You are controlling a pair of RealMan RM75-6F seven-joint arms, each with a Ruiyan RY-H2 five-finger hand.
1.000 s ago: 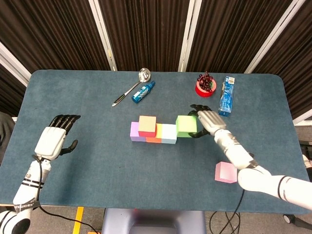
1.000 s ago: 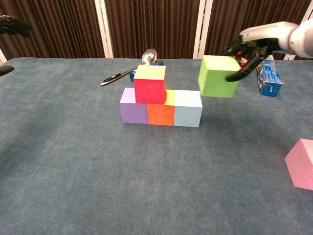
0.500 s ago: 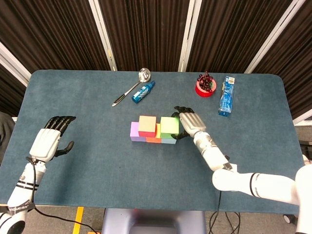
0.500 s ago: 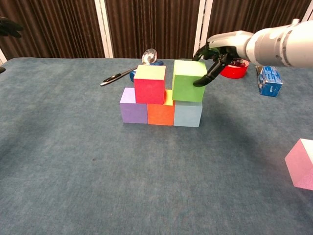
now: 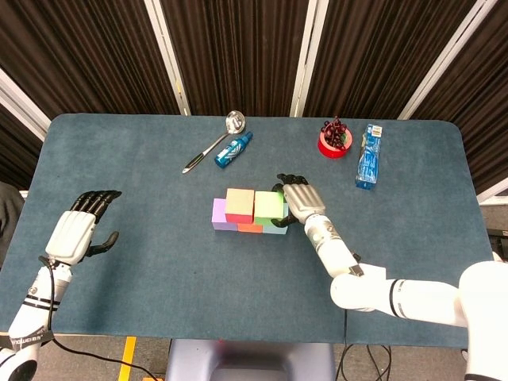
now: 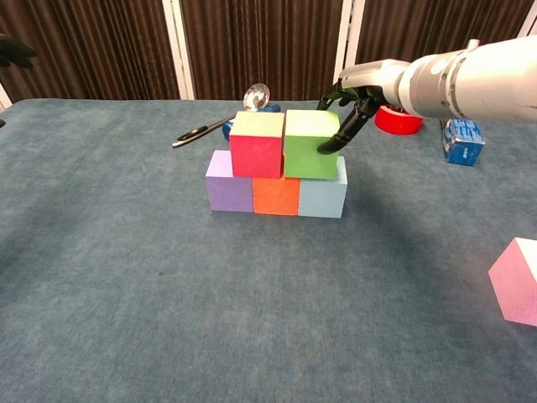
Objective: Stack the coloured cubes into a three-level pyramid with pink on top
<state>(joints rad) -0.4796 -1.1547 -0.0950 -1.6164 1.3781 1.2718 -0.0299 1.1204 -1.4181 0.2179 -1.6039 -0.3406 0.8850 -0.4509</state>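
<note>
A bottom row of purple (image 6: 229, 182), orange (image 6: 276, 195) and light blue (image 6: 322, 195) cubes stands mid-table. On it sit a red cube (image 6: 257, 144) and, touching its right side, a green cube (image 6: 310, 144) (image 5: 268, 205). My right hand (image 6: 352, 105) (image 5: 298, 201) grips the green cube from its right and back. The pink cube (image 6: 516, 281) lies alone at the near right; my right arm hides it in the head view. My left hand (image 5: 75, 230) hovers open at the far left, fingers spread, holding nothing.
Behind the stack lie a metal spoon (image 5: 210, 143) and a small blue bottle (image 5: 233, 149). A red bowl (image 5: 335, 143) and a blue packet (image 5: 369, 155) stand at the back right. My right forearm crosses the table in front of the stack's right side.
My right hand has carried the green cube leftward and down onto the bottom row, up against the red cube. The left hand has drifted slightly left.
</note>
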